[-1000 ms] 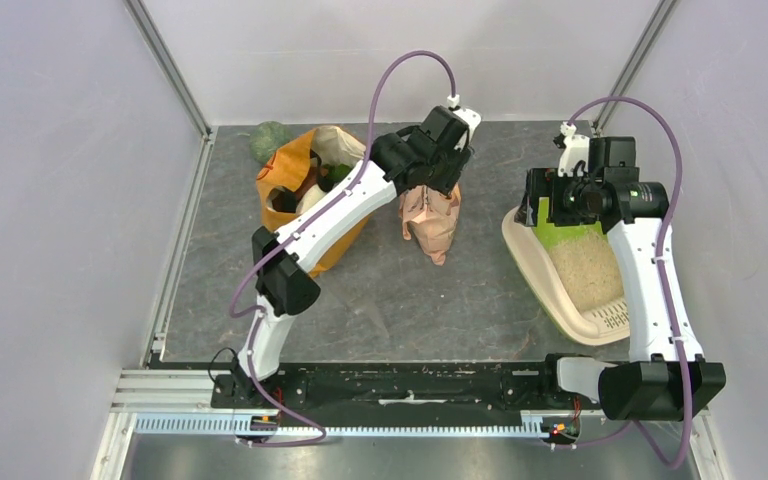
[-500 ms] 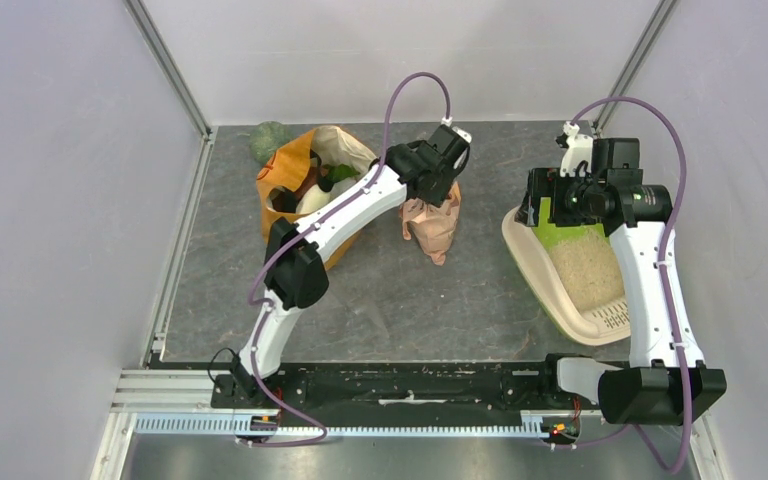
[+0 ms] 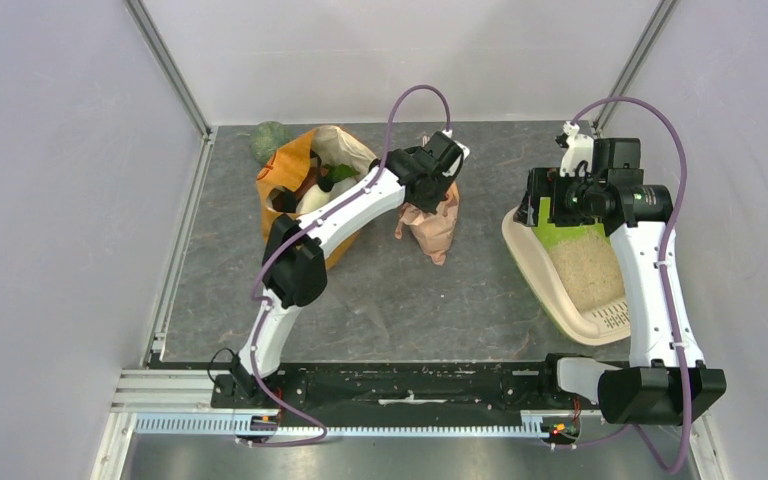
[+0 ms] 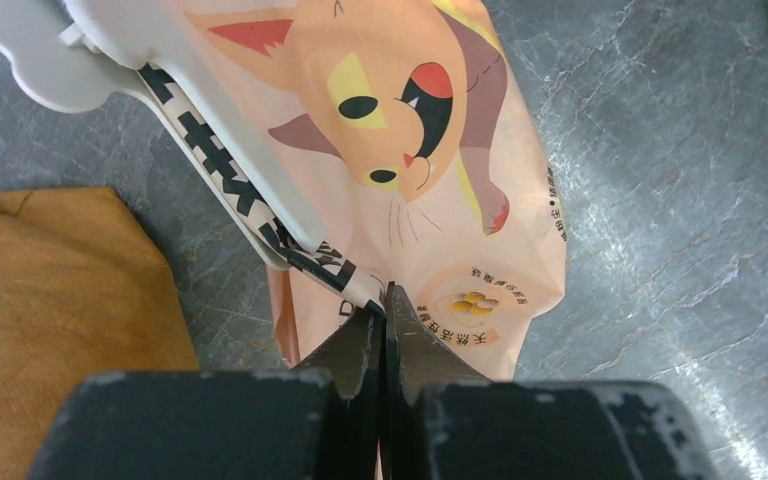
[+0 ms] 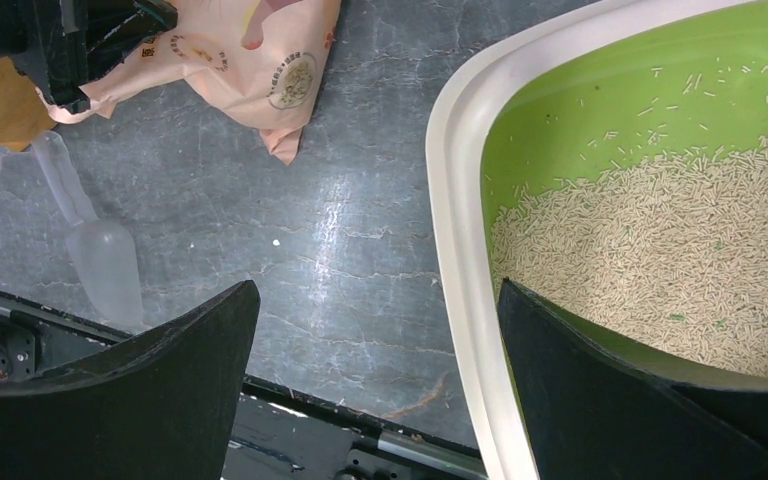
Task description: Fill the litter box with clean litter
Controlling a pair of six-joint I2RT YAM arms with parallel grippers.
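The litter box (image 3: 560, 300) already holds a thin layer of clean litter (image 3: 585, 268). Well to its left, the left gripper (image 4: 385, 305) pinches the top of the litter bag (image 4: 410, 150). The right gripper (image 5: 380, 290) hangs spread wide over the box's rim. More pouring likely remains.

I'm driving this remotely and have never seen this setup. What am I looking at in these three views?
A left arm and a right arm are bolted at the near edge of the table. The wide view looks down from above and behind them. The other two views come from a camera on each wrist. The left pincer is shut on the edge of a peach litter bag with a cartoon cat. The right pincer hangs open over the litter box, which holds some litter. An orange paper bag and a clear scoop also sit on the table.
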